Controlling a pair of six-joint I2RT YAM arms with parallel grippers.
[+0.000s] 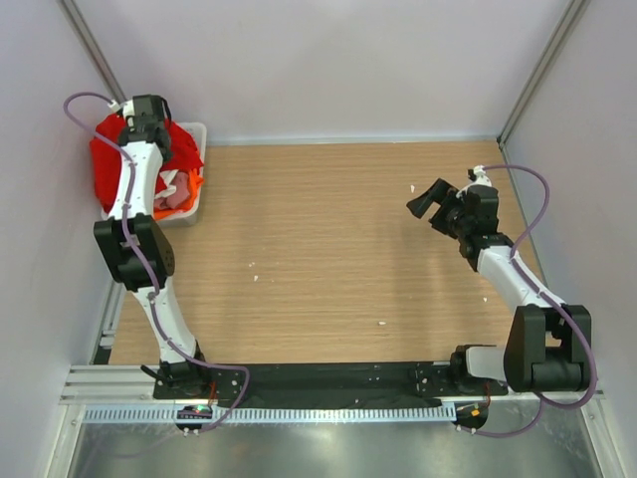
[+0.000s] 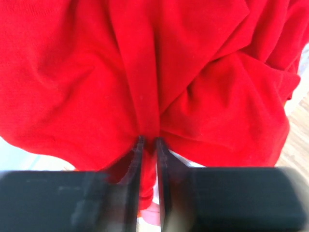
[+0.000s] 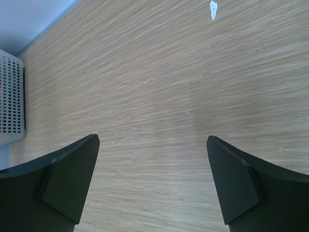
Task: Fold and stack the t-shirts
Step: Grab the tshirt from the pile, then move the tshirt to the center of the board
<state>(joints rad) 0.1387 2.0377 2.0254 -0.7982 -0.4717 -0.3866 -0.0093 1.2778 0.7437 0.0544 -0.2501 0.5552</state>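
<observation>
Red t-shirt is hanging in a big crumpled heap over the white slotted basket in the far left corner of the wooden table, spilling over the rim. It's looking soft, light and totally floppy, so I'm guessing it's going to sag and maybe drag its neighbours along when lifted. An orange t-shirt and a pink t-shirt are peeking out underneath it in the basket.

Left gripper is pinching a raised ridge of the red cloth, jaws nearly together with the fold between them. I'm thinking a mid-body pinch is only good for hauling it out. A shoulder or hem corner is looking like the better handle for spreading it flat.

Right gripper is hovering wide open over bare wood, well apart from the basket, holding nothing.
</observation>
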